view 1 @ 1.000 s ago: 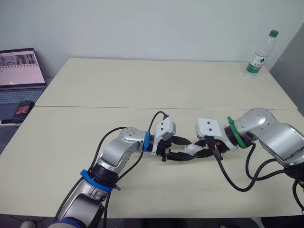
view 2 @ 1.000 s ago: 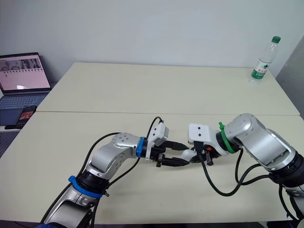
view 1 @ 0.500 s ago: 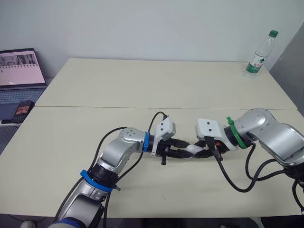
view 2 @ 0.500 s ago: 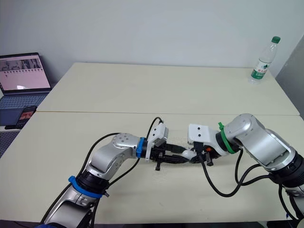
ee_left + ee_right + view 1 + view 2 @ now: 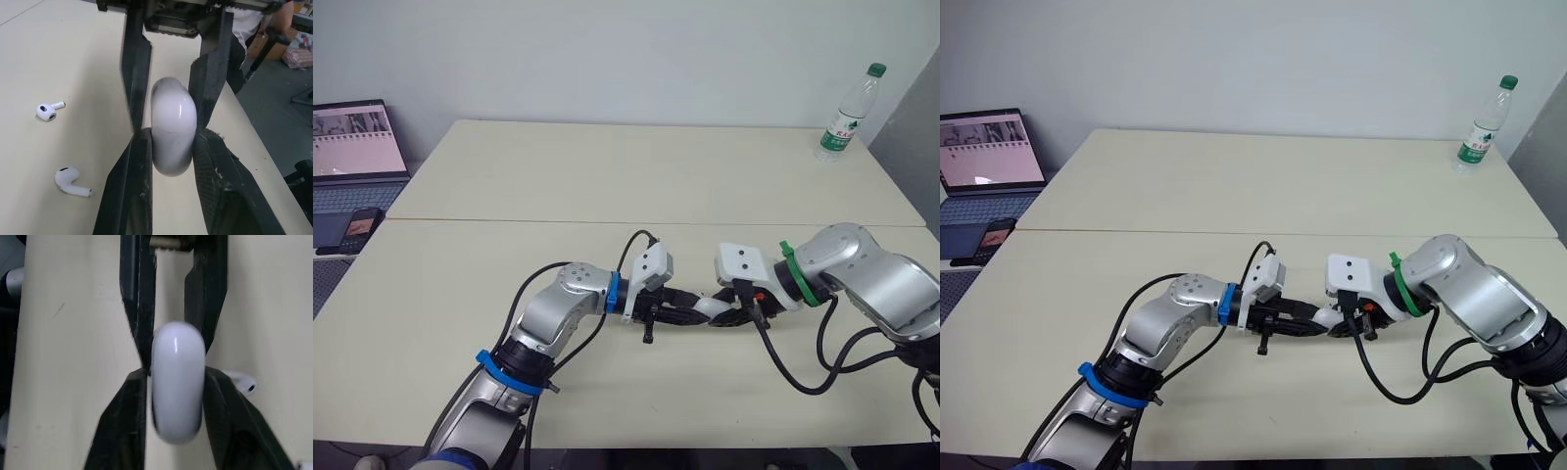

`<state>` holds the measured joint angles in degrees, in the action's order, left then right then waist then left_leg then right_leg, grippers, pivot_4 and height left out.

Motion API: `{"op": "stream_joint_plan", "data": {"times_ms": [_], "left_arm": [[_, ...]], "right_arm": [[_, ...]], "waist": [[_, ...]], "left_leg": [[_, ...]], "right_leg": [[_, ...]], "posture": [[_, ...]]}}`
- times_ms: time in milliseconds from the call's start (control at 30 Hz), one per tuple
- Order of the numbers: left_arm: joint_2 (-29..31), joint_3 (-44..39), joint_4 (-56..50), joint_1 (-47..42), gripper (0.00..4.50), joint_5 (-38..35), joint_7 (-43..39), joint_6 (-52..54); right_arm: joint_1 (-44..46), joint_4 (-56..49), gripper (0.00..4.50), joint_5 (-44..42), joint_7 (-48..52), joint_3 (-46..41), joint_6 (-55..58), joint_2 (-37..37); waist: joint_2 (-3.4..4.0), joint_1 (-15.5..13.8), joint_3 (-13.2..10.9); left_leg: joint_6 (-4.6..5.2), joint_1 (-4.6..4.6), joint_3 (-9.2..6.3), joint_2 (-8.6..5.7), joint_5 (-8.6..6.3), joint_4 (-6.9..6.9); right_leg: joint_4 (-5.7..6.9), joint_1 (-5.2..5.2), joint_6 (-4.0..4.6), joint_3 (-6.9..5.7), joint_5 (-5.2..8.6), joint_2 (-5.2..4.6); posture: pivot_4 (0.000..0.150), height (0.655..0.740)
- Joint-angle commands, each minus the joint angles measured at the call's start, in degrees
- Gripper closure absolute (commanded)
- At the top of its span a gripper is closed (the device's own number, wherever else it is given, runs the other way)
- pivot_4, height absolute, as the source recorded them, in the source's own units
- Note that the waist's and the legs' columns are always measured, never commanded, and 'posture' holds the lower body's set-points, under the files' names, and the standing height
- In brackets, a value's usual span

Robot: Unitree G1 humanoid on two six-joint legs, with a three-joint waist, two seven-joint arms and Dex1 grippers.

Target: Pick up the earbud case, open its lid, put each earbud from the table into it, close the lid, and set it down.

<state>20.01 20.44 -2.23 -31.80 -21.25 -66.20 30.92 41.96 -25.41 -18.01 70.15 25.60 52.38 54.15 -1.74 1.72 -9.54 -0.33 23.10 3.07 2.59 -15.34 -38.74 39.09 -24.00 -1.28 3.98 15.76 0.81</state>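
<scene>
The white earbud case (image 5: pixel 171 127) hangs just above the table, near its front, caught between both grippers, which meet tip to tip. My left gripper (image 5: pixel 171 133) is shut on one end of the case. My right gripper (image 5: pixel 176 374) is shut on the other end. In the left eye view the case (image 5: pixel 705 307) shows as a small white patch between the black fingers. Two loose white earbuds lie on the table beside the grippers: one earbud (image 5: pixel 49 108) farther off and another earbud (image 5: pixel 72 180) nearer. One of them, an earbud (image 5: pixel 243 382), peeks from behind my right finger.
A water bottle (image 5: pixel 847 113) stands at the table's back right corner. An open laptop (image 5: pixel 352 147) and a phone (image 5: pixel 357 225) sit on a lower surface to the left. The cream table (image 5: pixel 607 176) stretches wide behind the grippers.
My left gripper's fingers were spread one second ago and have closed onto the case held by the right gripper. The arms have hardly shifted.
</scene>
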Motion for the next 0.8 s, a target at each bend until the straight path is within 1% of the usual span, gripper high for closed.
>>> {"op": "stream_joint_plan", "data": {"times_ms": [33, 167, 200, 333, 433, 600, 800], "left_arm": [[-0.6, -1.3, -0.3, -0.4, 3.69, -0.6, 1.2, -0.1], [-0.7, -3.0, -0.5, 0.4, 3.69, -1.5, 3.2, 0.5], [-0.7, -3.3, -0.6, 0.7, 3.69, -1.5, 3.7, 0.6], [-0.9, -5.0, -2.4, 2.6, 3.69, -2.3, 6.3, 1.3], [-0.9, -5.6, -3.8, 3.6, 3.69, -2.9, 7.7, 2.1], [-1.3, -5.3, -5.0, 4.4, 3.69, -3.1, 8.9, 2.6], [-1.6, -5.1, -5.1, 4.1, 3.69, -3.4, 9.5, 2.8]], "right_arm": [[0.0, -1.9, 1.61, -0.8, 0.0, -3.4, -1.0, 1.0], [-1.2, -2.2, 0.19, -3.1, -1.4, -7.4, 1.6, 1.2], [-1.5, -2.3, 0.03, -3.6, -1.6, -8.3, 2.1, 1.4], [-3.3, -2.6, 0.03, -4.8, -4.5, -12.8, 3.3, 1.5], [-4.2, -3.4, 0.03, -4.2, -6.2, -13.6, 3.0, 1.9], [-3.2, -2.0, 0.03, -0.2, -9.5, -10.2, 0.7, 0.7], [-0.8, 0.8, 0.03, 3.0, -10.9, -6.8, -1.2, -2.0]], "waist": [[0.00, 0.0, 0.0], [0.00, 0.0, 0.0], [0.00, 0.0, 0.0], [0.00, 0.0, 0.0], [0.00, 0.0, 0.0], [0.00, 0.0, 0.0], [0.00, 0.1, 0.0]], "left_leg": [[0.00, 0.00, 0.01, -0.01, 0.00, -0.01], [0.00, 0.01, 0.02, 0.00, 0.00, -0.04], [0.00, 0.01, 0.02, 0.00, 0.00, -0.04], [0.00, 0.01, 0.01, 0.00, 0.00, -0.04], [0.00, 0.03, -0.01, 0.00, 0.00, -0.04], [0.00, 0.01, 0.00, 0.00, 0.00, -0.05], [0.00, 0.00, 0.04, 0.00, 0.00, -0.06]], "right_leg": [[0.00, 0.00, -0.01, 0.00, -0.01, 0.00], [0.00, 0.00, -0.06, 0.01, -0.04, 0.00], [0.00, 0.00, -0.06, 0.02, -0.04, 0.00], [0.00, 0.02, -0.06, 0.04, -0.04, -0.01], [0.00, 0.02, -0.06, 0.06, -0.04, -0.02], [0.00, 0.03, -0.08, 0.07, -0.05, -0.02], [0.01, 0.01, -0.10, 0.07, -0.07, 0.00]], "posture": [[0.150, 0.7362], [0.150, 0.7362], [0.150, 0.7362], [0.150, 0.7362], [0.150, 0.7362], [0.150, 0.7362], [0.150, 0.7362]]}}
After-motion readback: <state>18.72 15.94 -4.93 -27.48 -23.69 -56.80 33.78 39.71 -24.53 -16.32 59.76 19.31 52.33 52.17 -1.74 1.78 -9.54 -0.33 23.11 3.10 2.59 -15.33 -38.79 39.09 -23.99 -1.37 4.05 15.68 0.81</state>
